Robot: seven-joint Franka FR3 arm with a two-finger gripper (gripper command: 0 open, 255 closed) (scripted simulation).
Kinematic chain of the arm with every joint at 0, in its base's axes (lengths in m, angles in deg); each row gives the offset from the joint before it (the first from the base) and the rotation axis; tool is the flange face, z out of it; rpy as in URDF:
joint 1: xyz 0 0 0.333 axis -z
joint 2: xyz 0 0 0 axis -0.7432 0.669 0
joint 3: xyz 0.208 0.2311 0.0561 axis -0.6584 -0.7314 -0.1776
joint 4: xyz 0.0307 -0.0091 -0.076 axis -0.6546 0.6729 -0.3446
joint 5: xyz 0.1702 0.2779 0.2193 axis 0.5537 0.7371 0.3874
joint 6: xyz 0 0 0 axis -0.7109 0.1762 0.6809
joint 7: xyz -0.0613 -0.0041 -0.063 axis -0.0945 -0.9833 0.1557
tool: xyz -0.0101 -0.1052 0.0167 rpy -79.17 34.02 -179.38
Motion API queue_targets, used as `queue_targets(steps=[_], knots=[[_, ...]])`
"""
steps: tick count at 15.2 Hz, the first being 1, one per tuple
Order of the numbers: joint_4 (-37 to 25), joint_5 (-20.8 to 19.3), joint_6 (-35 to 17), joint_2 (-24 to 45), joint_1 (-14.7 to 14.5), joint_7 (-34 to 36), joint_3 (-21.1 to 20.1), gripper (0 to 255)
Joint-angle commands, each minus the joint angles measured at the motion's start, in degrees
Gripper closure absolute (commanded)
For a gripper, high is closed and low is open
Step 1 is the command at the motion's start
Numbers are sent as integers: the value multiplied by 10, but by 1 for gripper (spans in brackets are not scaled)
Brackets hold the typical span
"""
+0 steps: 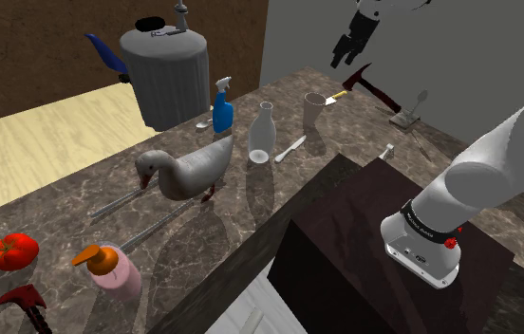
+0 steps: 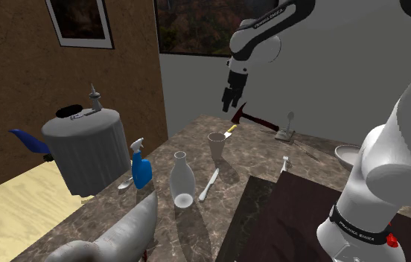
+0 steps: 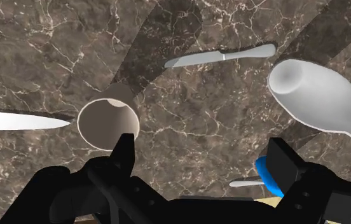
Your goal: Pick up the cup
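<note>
A tan open-topped cup [image 1: 315,109] [image 2: 217,147] stands upright on the dark marble counter [image 1: 251,204], near its far end. My black gripper [image 1: 346,49] [image 2: 230,100] hangs high above the counter, a little beyond the cup, pointing down. In the wrist view the fingers [image 3: 124,149] stand wide apart with nothing between them, so the gripper [image 3: 203,159] is open. There the cup's rim [image 3: 107,121] lies just off the tip of one finger, outside the gap.
A white bottle [image 1: 262,133] [image 3: 320,95] and a butter knife [image 1: 290,148] [image 3: 222,57] lie close to the cup. A yellow-handled knife [image 1: 331,97] and a hammer [image 1: 372,83] sit behind it. A blue spray bottle [image 1: 222,109], grey pot [image 1: 165,76] and goose [image 1: 189,171] stand further along.
</note>
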Motion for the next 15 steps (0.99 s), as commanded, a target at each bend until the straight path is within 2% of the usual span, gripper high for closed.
queue_targets(steps=[1, 7, 15], knots=[[-16, 17, -16, 42, 2, -23, 9, 0], [-96, 78, -36, 176, 24, -88, 21, 0], [-241, 140, -31, 358, 77, -146, 7, 0]])
